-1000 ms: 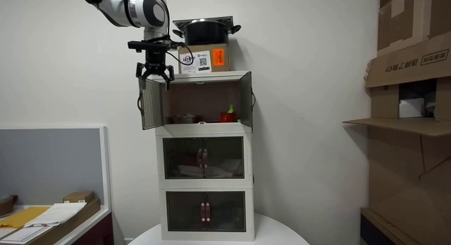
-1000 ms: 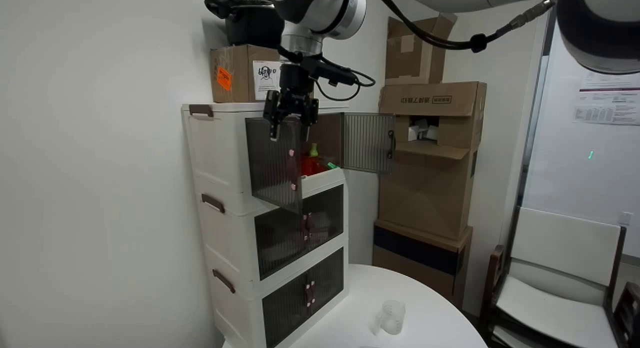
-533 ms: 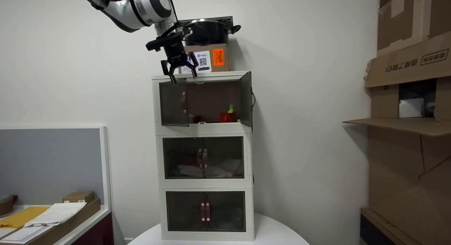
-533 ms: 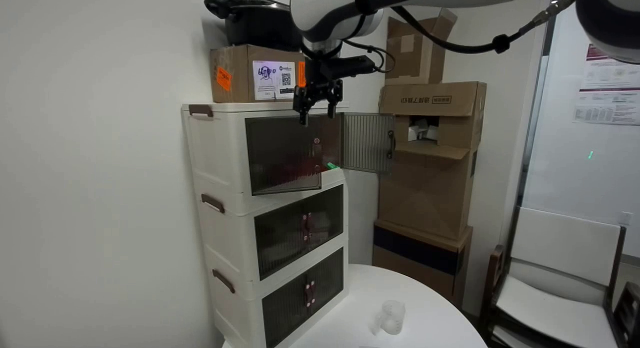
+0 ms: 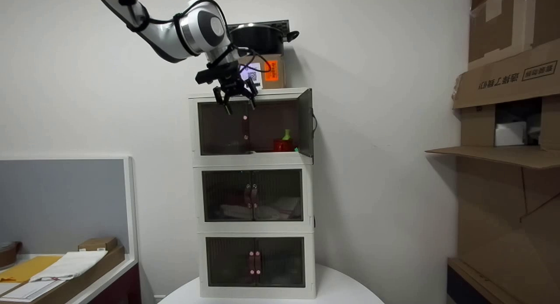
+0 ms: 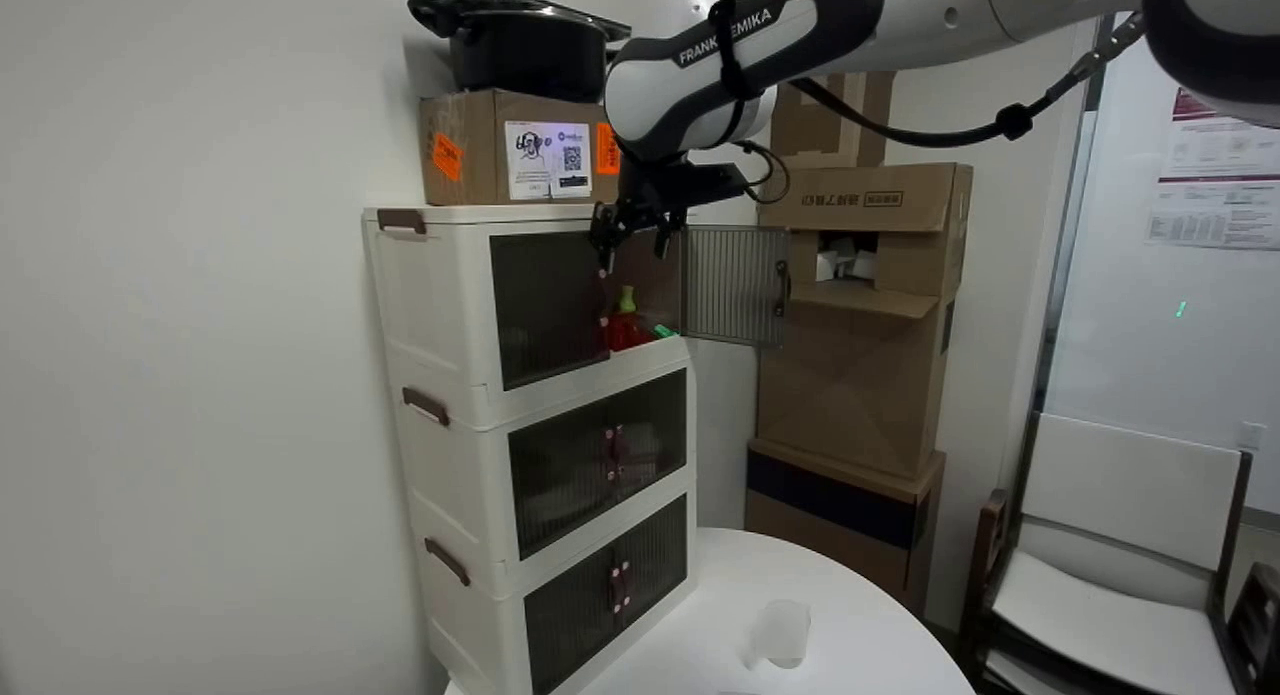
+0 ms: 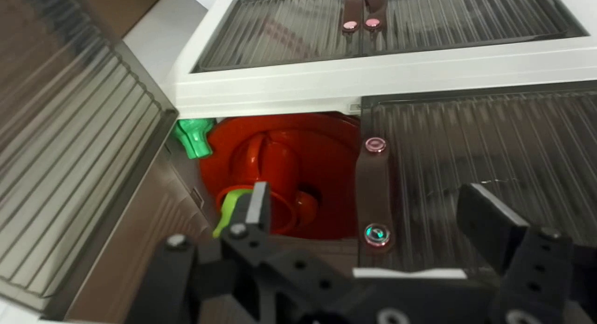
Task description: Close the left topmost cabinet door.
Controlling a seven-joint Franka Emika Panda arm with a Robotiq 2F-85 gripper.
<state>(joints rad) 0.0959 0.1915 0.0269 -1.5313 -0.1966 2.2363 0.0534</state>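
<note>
The white three-tier cabinet (image 5: 253,160) has dark ribbed doors. The top tier's left door (image 5: 218,131) lies flush or nearly flush with the frame in both exterior views (image 6: 545,315). Its brown handle (image 7: 373,189) shows in the wrist view between my fingers. The top right door (image 5: 306,127) stands swung wide open, also in the wrist view (image 7: 79,175). My gripper (image 5: 240,110) is open and empty, tilted, in front of the top edge of the left door. In the wrist view (image 7: 364,193) one finger is over the opening, one over the door. Contact cannot be told.
A cardboard box (image 6: 470,145) and a black pot (image 6: 530,55) stand on the cabinet. A red pot (image 7: 326,175) and a green item (image 7: 196,135) are inside the open half. A clear cup (image 6: 785,633) stands on the round table (image 6: 850,595).
The left top door has swung from wide open, through partly open, to about flush with the frame. My gripper has moved rightward across the cabinet front and tilted, staying open.
</note>
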